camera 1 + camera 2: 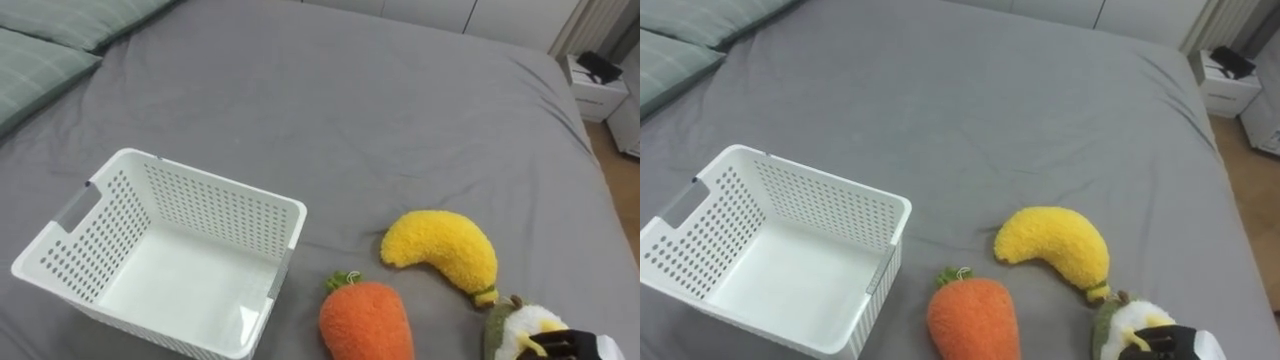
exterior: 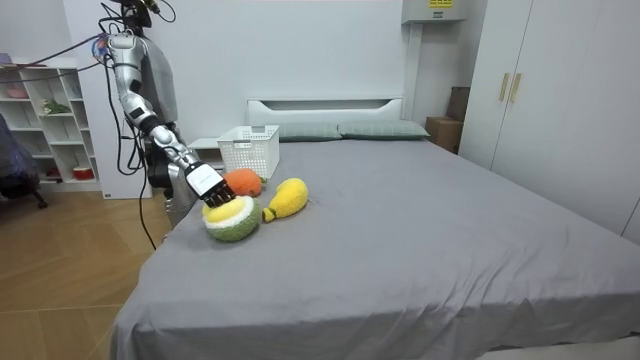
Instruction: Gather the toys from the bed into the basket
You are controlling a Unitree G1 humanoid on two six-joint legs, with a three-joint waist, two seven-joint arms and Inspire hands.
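Three plush toys lay on the grey bed (image 1: 350,100), all on the sheet outside the one white basket (image 1: 215,210). There was one orange carrot (image 1: 365,320) with a green tuft, one yellow banana (image 1: 440,250) and one round toy (image 1: 520,322) in green, white and yellow. They were grouped at the near right. The carrot was nearest the basket, just to its right. The banana lay a little farther off and right of the carrot, its stem end pointing to the round toy. The round toy was the nearest and rightmost, close beside the banana's stem.

The basket stood upright at the near left, its walls perforated and a handle slot in its left end. Two green pillows (image 1: 90,15) lay at the far left. One white box (image 1: 595,85) stood past the bed's far right corner.

The robot stood at the bed's side. Its right hand (image 1: 570,345) rested on top of the round toy; whether it gripped the toy could not be told.
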